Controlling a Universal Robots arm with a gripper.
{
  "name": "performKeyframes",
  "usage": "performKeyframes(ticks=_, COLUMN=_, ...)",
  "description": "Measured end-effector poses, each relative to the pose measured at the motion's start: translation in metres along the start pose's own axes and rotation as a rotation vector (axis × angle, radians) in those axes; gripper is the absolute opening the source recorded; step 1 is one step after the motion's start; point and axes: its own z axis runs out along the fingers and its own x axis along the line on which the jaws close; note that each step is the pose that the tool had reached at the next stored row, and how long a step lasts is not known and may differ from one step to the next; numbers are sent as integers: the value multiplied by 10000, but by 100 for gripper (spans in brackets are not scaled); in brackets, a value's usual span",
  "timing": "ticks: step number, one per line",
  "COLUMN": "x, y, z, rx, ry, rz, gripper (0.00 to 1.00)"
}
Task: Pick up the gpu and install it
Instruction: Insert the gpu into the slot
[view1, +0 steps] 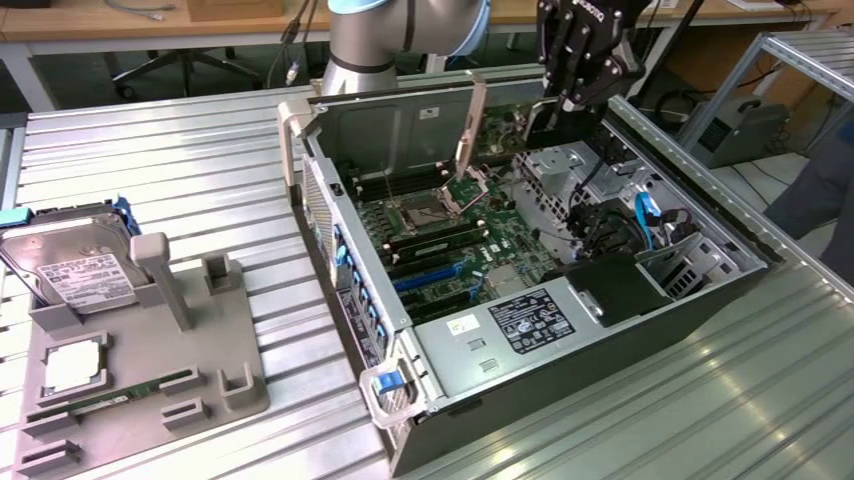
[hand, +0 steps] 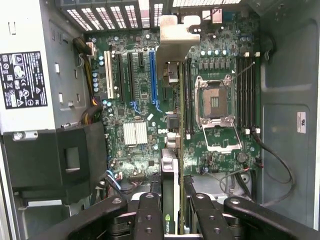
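the black pincer (view1: 577, 98) hangs over the far end of the open grey computer case (view1: 694, 300), its fingers (hand: 149, 215) drawn in narrow against either face of the gpu (hand: 170, 172). the gpu is a thin card with a glossy black shroud and a silver end bracket, held on edge above the green motherboard (hand: 135, 100). in the wrist view the card runs between the blue expansion slot (hand: 152, 75) and the open silver cpu socket (hand: 215, 100), with black memory slots right beside it on the socket side. whether its lower edge touches the board cannot be told. the case closes in around it, with the silver power supply with a printed label (hand: 25, 80) and a black plastic duct (hand: 55, 155) on one side and a plain grey panel (hand: 290, 75) on the other. from outside, the gpu (view1: 545, 125) is likely the dark slab just under the fingertips, hard to separate from the shadowed interior. the fingers cover the card's near end. on the exterior view's left a grey holder tray (view1: 147, 360) stands well apart on the ribbed metal table (view1: 174, 170).
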Motion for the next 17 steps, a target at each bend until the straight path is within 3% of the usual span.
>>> performKeyframes(ticks=8, x=-1, y=7, z=0, rx=-2, ry=6, rz=-1, gripper=27)
performKeyframes(ticks=11, x=-1, y=2, z=0, rx=-39, ry=10, rz=0, gripper=27)
performKeyframes(ticks=14, x=-2, y=-8, z=1, rx=-125, ry=14, rz=1, gripper=27)
performKeyframes(ticks=17, x=-3, y=-22, z=1, rx=-263, ry=23, rz=2, gripper=27)
